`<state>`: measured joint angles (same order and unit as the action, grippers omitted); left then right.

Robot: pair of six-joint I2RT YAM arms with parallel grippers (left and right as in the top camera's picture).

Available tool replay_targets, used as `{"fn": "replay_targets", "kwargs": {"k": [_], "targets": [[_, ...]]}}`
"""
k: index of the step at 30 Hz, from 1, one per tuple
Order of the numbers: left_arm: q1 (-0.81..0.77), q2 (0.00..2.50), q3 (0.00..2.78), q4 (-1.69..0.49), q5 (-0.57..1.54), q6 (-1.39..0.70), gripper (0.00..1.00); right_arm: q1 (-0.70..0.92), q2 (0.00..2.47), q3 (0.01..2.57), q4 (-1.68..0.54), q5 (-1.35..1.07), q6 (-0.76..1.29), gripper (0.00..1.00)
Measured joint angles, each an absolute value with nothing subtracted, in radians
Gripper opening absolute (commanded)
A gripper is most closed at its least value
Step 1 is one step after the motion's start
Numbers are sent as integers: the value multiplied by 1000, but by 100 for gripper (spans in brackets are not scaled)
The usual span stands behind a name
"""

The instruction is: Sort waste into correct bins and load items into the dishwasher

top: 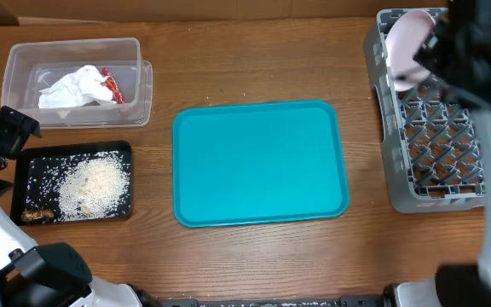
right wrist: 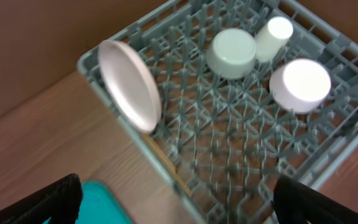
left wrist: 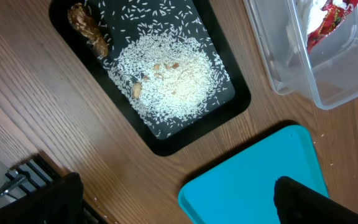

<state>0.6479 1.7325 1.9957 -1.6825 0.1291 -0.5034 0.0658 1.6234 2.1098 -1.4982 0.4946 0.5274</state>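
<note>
Here, pink plate [right wrist: 130,86] on edge, rack [right wrist: 229,163] corner.

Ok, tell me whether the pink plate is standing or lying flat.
Standing: the pink plate rests on edge in a corner of the rack.

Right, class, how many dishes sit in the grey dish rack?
4: a pale pink plate on edge at a corner of the dish rack; two upturned bowls and a small white cup beside each other further in. More may sit out of frame.
</note>
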Motion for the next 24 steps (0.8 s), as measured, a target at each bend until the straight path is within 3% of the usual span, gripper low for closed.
{"fn": "replay_targets", "kwargs": {"k": [6,17,24], "targets": [[648,1732,1996,-1682,129,-503,100,79,1479,2078,-1687,354,571,100],[648,1732,1996,-1682,130,-503,100,313,1163,1583,-1590,268,633,100],[648,1732,1996,-1682,129,-503,100,329,1067,1406,-1594,251,657,100]]}}
